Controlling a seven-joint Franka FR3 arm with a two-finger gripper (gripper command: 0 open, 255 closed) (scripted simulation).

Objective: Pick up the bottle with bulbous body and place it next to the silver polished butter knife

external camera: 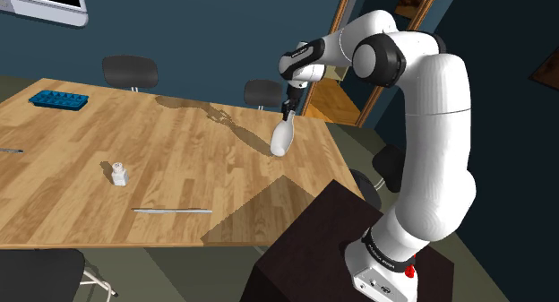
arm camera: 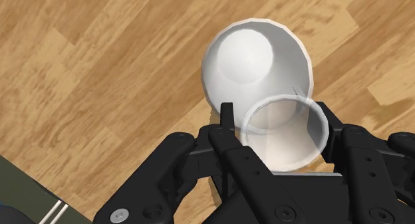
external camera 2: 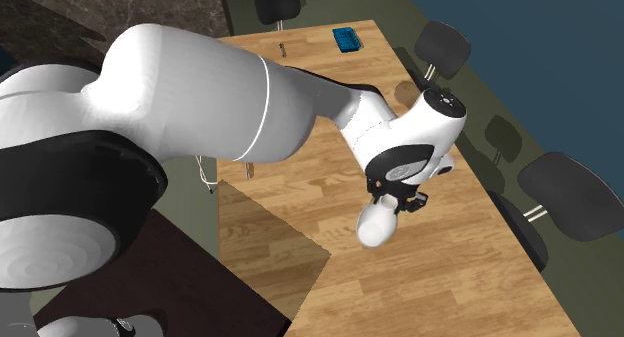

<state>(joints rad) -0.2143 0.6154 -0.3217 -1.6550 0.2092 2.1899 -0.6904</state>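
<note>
Clamping shut on the neck, gripper [arm camera: 276, 121] holds the white bulbous bottle [external camera: 282, 139] tilted, low over the table [external camera: 179, 148] nr its edge, well apart from butter knife [external camera: 172, 211]. Prob. light, rigid, smooth: neck hold OK, may swing/slip.

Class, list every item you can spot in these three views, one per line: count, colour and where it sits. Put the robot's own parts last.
Table: one, light wood, under everything.
Bottle: one, white, bulbous, tilted over the table, clasped at its neck.
Butter knife: one, silver, flat near the table's front edge in the shoulder view.
Small container: one, white, just beyond the knife.
Tray: one, blue, the table's far left in the shoulder view.
Chairs: several, black, around the table.
Stand: one, dark, shoulder view's lower right.
Arm: one, white with dark joints.
Gripper: one, black, shut on the bottle.
</note>
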